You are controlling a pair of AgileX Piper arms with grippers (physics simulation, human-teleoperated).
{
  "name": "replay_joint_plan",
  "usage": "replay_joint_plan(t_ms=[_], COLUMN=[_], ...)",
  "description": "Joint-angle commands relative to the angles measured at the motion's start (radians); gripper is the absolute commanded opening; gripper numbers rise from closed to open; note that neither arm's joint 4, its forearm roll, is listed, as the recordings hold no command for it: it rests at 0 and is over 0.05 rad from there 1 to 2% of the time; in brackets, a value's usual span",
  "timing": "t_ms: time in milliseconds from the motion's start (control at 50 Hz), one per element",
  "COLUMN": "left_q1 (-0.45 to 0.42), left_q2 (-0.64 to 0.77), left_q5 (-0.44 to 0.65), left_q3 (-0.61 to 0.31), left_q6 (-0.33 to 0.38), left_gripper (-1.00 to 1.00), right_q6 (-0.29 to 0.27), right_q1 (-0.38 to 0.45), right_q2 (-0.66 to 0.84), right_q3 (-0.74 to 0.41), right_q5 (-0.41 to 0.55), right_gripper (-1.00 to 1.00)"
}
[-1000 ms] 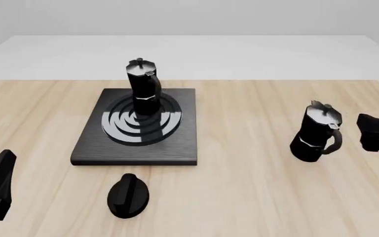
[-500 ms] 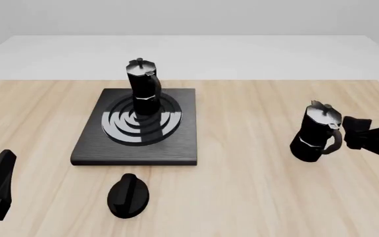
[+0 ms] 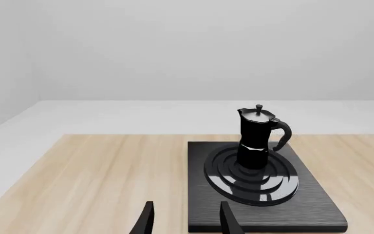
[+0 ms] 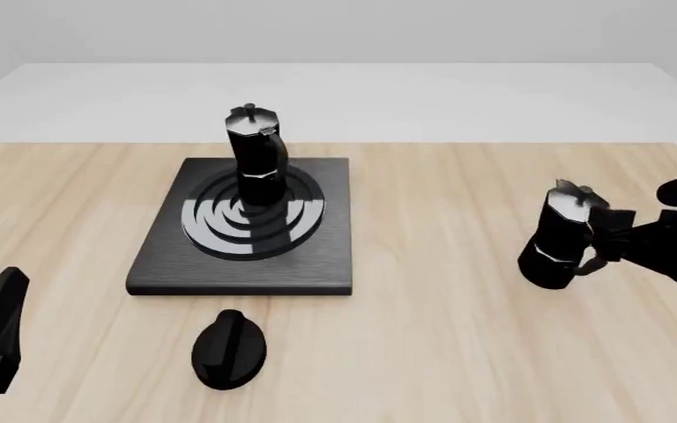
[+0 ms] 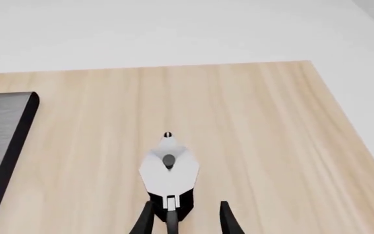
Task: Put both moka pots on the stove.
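Since the earlier frames the right gripper (image 4: 606, 231) has been brought in from the table's right edge to the handle of the second moka pot (image 4: 564, 236), its fingers (image 5: 149, 218) spread either side, seemingly not yet closed. At far left, the left gripper (image 3: 185, 222) is cut off by the frame, open and empty. One faceted, silver-lidded moka pot (image 4: 256, 157) is seen upright on the stove (image 4: 246, 227), a flat black slab with concentric rings; the second stands on pale wood well right of it.

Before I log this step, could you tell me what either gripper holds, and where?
Nothing yet: the right gripper is open astride the second moka pot's handle; the left gripper is open and empty.
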Motion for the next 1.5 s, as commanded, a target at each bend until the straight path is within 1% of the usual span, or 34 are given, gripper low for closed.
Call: replay_joint_plan(t_ms=[20, 120, 360, 500, 820, 880, 900, 1100, 1500], left_q1=[0.000, 0.000, 0.000, 0.000, 0.000, 0.000, 0.000, 0.000, 0.000], left_q2=[0.000, 0.000, 0.000, 0.000, 0.000, 0.000, 0.000, 0.000, 0.000], left_q5=[0.000, 0.000, 0.000, 0.000, 0.000, 0.000, 0.000, 0.000, 0.000], left_q3=[0.000, 0.000, 0.000, 0.000, 0.000, 0.000, 0.000, 0.000, 0.000], left_q6=[0.000, 0.000, 0.000, 0.000, 0.000, 0.000, 0.000, 0.000, 0.000], left_gripper=[1.00, 1.00, 1.00, 1.00, 1.00, 1.00, 1.00, 1.00, 1.00], right_q6=[0.008, 0.016, 0.013, 0.019, 0.023, 0.035, 0.028, 0.032, 0.044], right_q1=[0.016, 0.019, 0.026, 0.034, 0.045, 0.050, 0.046, 0.048, 0.047], right_q2=[0.044, 0.061, 0.089, 0.118, 0.161, 0.165, 0.167, 0.213, 0.255], right_q3=[-0.003, 0.002, 0.005, 0.016, 0.018, 0.018, 0.018, 0.023, 0.044], right_q5=[-0.030, -0.046, -0.065, -0.093, -0.122, -0.126, -0.128, -0.166, -0.211], right_gripper=[1.00, 1.00, 1.00, 1.00, 1.00, 1.00, 1.00, 1.00, 1.00])
